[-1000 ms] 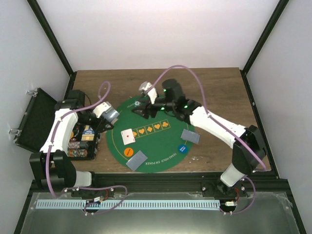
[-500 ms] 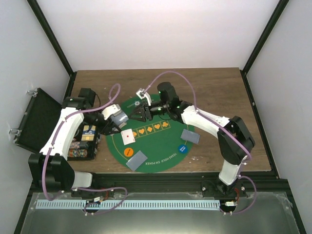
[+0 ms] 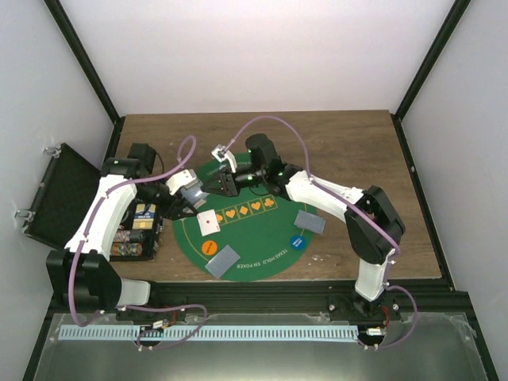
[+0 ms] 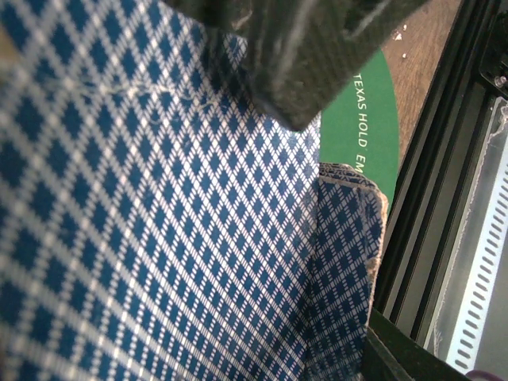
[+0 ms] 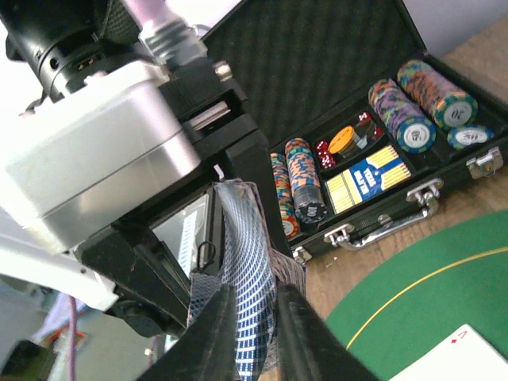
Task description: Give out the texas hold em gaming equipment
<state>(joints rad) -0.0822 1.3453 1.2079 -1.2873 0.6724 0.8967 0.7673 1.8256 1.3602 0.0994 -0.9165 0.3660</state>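
My left gripper (image 3: 188,195) is shut on a deck of cards (image 4: 159,238) with blue-and-white diamond backs, held over the left edge of the round green mat (image 3: 254,238). One of my right gripper's dark fingers (image 4: 309,71) lies across the top card. My right gripper (image 5: 254,295) is open at that deck, its fingers apart. On the mat lie a face-up card (image 3: 209,222) with a red pip, two face-down cards (image 3: 223,260) (image 3: 310,221), an orange chip (image 3: 209,248) and a blue chip (image 3: 298,242).
An open black case (image 3: 135,230) stands left of the mat, its lid (image 3: 51,194) leaning outward. It holds stacks of chips (image 5: 305,186), red dice and a blue-and-yellow card box (image 5: 365,178). Bare wooden table (image 3: 357,151) lies behind and to the right of the mat.
My right gripper has moved left to the deck. My left gripper came forward from the case and has stayed put for the last half second.
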